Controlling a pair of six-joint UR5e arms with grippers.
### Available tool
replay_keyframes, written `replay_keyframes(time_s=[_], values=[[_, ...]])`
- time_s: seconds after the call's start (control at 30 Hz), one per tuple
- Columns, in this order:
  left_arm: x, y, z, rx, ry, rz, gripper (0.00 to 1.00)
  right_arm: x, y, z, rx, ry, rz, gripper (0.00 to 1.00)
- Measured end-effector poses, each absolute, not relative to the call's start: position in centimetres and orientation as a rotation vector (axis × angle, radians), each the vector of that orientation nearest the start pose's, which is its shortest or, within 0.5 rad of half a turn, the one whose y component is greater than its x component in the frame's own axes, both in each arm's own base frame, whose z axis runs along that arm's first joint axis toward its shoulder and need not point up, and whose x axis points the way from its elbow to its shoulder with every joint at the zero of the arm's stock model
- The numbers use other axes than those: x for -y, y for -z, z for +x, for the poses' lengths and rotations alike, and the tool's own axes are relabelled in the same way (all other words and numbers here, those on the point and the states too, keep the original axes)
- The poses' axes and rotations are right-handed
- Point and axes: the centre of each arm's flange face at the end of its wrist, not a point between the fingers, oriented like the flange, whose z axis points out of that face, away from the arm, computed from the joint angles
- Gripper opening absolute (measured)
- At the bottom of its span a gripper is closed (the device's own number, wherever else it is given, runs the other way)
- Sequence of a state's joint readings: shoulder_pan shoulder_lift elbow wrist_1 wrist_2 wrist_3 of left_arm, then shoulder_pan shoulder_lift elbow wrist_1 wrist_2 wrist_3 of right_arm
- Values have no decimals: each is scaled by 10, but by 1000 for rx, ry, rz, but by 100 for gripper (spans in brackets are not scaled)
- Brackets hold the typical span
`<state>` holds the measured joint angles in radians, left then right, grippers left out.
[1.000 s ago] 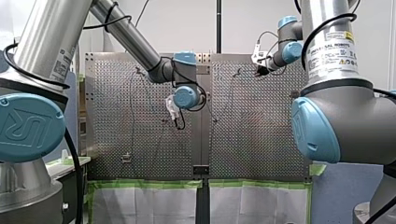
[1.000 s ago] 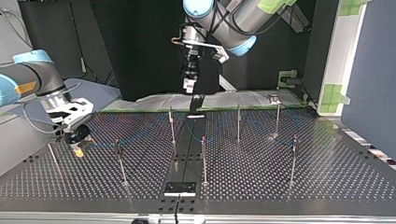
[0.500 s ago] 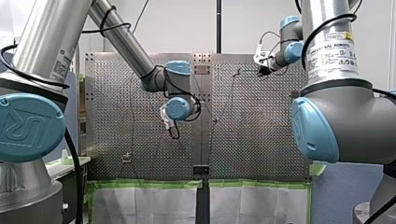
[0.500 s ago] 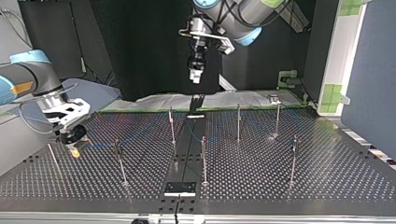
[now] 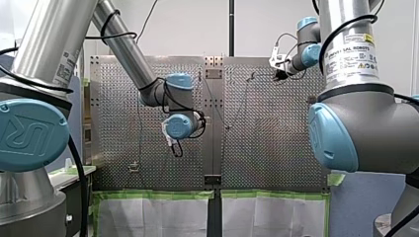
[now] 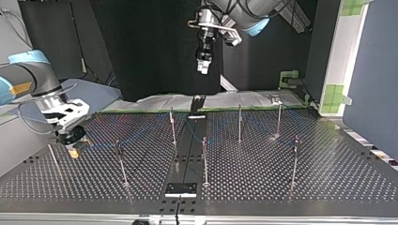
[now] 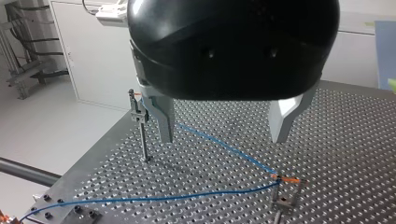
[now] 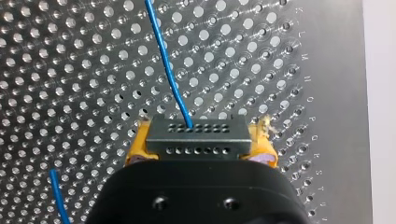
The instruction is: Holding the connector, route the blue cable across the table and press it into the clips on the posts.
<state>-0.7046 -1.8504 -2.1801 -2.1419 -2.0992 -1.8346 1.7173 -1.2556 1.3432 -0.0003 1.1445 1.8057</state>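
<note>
My right gripper [image 8: 200,149] has its yellow pads shut on the grey connector [image 8: 196,131]. The blue cable [image 8: 166,70] runs out of the connector over the perforated table. In the top view this gripper [image 6: 71,143] hangs low over the table's left side. My left gripper [image 7: 223,136] is open with nothing between its metal fingers [image 7: 164,126]. It hangs high above the table [image 6: 202,64]. Below it the blue cable [image 7: 219,145] runs from a clip post [image 7: 140,122] to another clip [image 7: 286,180].
Several thin posts stand on the table, among them one at centre [image 6: 204,159], one left of it [image 6: 120,164] and one at the right [image 6: 295,159]. A black plate [image 6: 180,189] sits at the near edge. Green tape [image 5: 158,194] lines the table's edge.
My left arm has moved its open gripper lower and toward the top view's right. My right gripper, still on the connector, has barely shifted.
</note>
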Motion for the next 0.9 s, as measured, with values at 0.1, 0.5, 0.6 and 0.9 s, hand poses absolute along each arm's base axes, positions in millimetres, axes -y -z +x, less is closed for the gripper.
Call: replay_keyframes(time_s=[0.1,0.5,0.6,0.9], values=[[356,-170,291,-1484,400,-109,100,572,-425,261,-1626,2372,-2211,0],[335,-147,265,-1484,400,-109,100,571,-425,262,-1625,2370,-2210,0],[329,-142,259,-1485,399,-108,100,571,-425,263,-1627,2370,-2208,0],[313,-127,240,-1521,379,-94,100,567,-423,269,-1616,2360,-2214,0]])
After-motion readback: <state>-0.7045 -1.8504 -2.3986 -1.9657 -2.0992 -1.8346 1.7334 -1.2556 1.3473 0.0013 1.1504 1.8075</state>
